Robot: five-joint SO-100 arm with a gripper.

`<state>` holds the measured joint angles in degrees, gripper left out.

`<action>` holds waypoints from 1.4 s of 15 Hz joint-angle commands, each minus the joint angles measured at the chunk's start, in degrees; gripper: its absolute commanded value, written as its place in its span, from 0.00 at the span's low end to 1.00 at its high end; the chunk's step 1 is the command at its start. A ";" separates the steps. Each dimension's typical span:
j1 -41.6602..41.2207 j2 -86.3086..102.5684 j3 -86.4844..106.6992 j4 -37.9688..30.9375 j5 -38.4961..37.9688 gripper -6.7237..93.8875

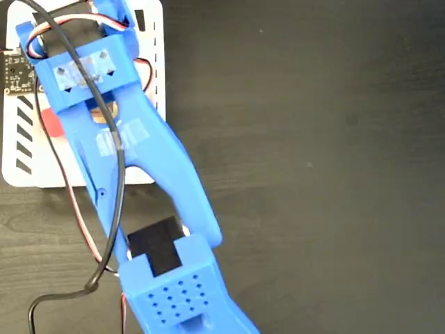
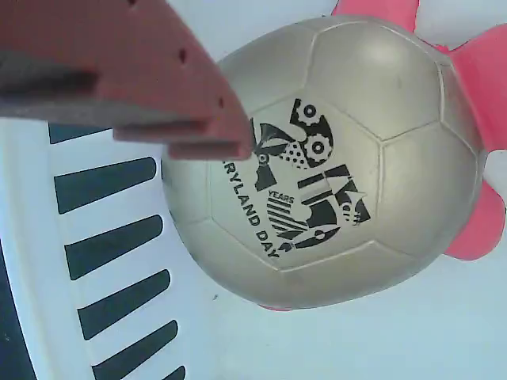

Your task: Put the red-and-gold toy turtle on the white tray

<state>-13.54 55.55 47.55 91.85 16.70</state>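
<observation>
Your gripper (image 2: 158, 87) hung over the red-and-gold toy turtle (image 2: 333, 158), its jaw state unclear to you. The turtle lay on the white tray (image 2: 238, 348), near its striped edge (image 2: 111, 237), bare tray alongside.

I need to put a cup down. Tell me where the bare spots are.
The dark table right of the arm is bare to the picture's edge in the fixed view; the strip below the tray holds cables. The tray is crowded: the arm hangs over it, and the wrist view shows the turtle on it beside the stripes.
</observation>
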 commanded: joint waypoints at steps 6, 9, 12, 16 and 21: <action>-0.18 4.48 -2.64 1.14 0.00 0.06; -0.26 5.01 -2.11 1.14 0.26 0.06; -0.09 10.20 -2.46 -0.62 -0.44 0.06; 1.58 28.83 2.46 -2.81 -8.00 0.06; 11.60 67.15 49.48 -24.08 -18.81 0.06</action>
<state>-3.87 108.28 82.09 75.94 -0.53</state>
